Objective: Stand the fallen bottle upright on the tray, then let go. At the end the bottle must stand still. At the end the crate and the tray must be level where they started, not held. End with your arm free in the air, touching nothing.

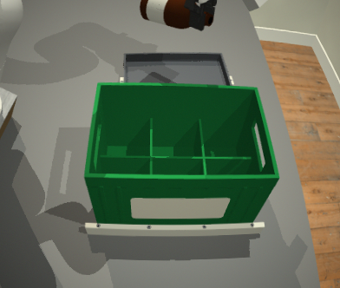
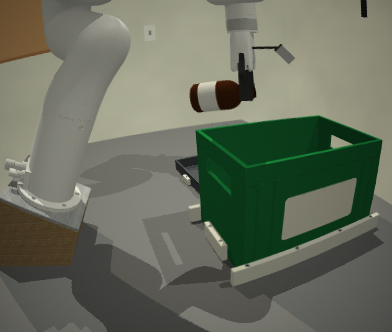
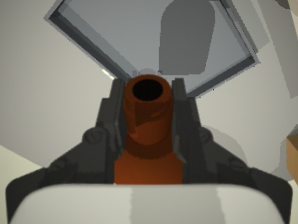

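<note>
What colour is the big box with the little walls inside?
Green. The crate shows best in the top view.

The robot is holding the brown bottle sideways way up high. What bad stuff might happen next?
1. The hand pinches only the bottle's neck, and the heavy body sticks out sideways. It might swivel or slip in the grip and drop.
2. The tray sits right behind the tall green crate. Coming down, the bottle could bump the crate's back wall and shift it.
3. The bottle lies level in the air. If released before it is turned upright, it would likely fall over or roll.
</note>
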Controlling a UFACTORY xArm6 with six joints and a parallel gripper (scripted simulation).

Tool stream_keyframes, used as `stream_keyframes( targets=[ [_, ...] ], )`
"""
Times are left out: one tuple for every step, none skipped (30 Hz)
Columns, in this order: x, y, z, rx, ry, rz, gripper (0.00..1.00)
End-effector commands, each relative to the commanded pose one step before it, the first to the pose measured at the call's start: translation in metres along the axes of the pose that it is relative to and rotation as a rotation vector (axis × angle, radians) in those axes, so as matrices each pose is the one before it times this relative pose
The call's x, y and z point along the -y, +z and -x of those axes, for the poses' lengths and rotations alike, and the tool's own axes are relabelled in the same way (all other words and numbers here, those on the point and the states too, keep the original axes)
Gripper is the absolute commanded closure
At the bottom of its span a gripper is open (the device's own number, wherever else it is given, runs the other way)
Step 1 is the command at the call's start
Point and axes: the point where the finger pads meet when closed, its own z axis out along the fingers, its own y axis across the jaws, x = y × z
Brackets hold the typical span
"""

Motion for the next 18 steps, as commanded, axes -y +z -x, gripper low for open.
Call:
stream_keyframes(
  targets=[
    [0.00065, -0.00125, -0.00042, -0.02852, 0.00087, -0.00046, 1.0],
    [-0.00007, 0.0, 0.00006, -0.00651, -0.00001, 0.0005, 1.0],
    [-0.00006, 0.0, 0.00006, -0.00678, 0.0, 0.00042, 1.0],
    [-0.00005, -0.00002, 0.00005, -0.00699, 0.0, 0.00032, 1.0],
    [-0.00003, -0.00003, 0.00005, -0.00715, 0.00001, 0.00022, 1.0],
    [-0.00002, -0.00004, 0.00004, -0.00726, 0.00002, 0.00011, 1.0],
    [0.0, 0.0, 0.0, 0.0, 0.0, 0.0, 1.0],
    [0.0, 0.0, 0.0, 0.0, 0.0, 0.0, 1.0],
    [0.0, -0.00005, 0.00003, -0.0073, 0.00003, 0.0, 1.0],
    [0.00001, -0.00006, 0.00003, -0.00729, 0.00004, -0.00012, 1.0],
    [0.00003, -0.00007, 0.00002, -0.00722, 0.00005, -0.00023, 1.0],
    [0.00004, -0.00008, 0.00002, -0.00709, 0.00006, -0.00033, 1.0],
    [0.00006, -0.00009, 0.00001, -0.0069, 0.00007, -0.00042, 1.0],
    [0.00007, -0.00009, 0.00001, -0.00666, 0.00008, -0.0005, 1.0],
    [0.00008, -0.0001, 0.0, -0.00636, 0.00008, -0.00057, 1.0],
    [0.00009, -0.0001, 0.0, -0.00602, 0.00008, -0.00062, 1.0],
    [0.00009, -0.0001, 0.0, -0.00564, 0.00009, -0.00065, 1.0],
    [0.00009, -0.0001, -0.00001, -0.00522, 0.00009, -0.00066, 1.0]
  ],
)
